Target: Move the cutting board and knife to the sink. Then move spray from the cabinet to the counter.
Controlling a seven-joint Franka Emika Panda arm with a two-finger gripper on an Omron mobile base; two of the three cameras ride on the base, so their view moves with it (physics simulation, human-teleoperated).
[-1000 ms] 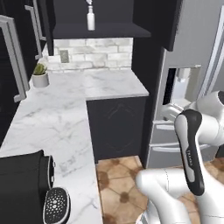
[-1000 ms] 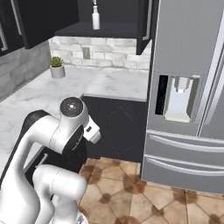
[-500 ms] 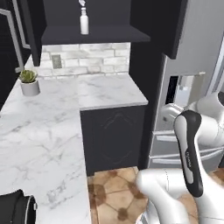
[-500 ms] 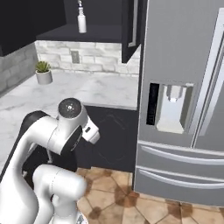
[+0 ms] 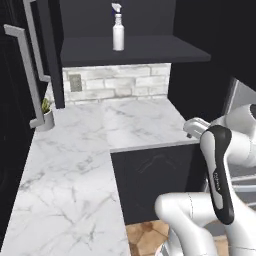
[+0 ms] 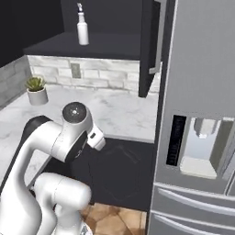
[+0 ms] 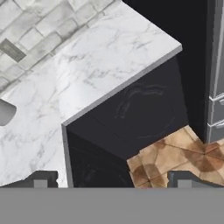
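Arm folded low beside the counter (image 5: 75,165), gripper (image 7: 111,178) held wide open and empty above its corner, spray (image 5: 118,27) seen upright on the cabinet (image 5: 135,50) shelf.

A glossy white arm (image 6: 55,151) is seen, built of rounded links, dark joint caps and a black strip.

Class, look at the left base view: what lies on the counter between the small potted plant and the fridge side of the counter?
Nothing: from the potted plant rightward, the counter is bare marble in the left base view; the spray stands above on the cabinet shelf.
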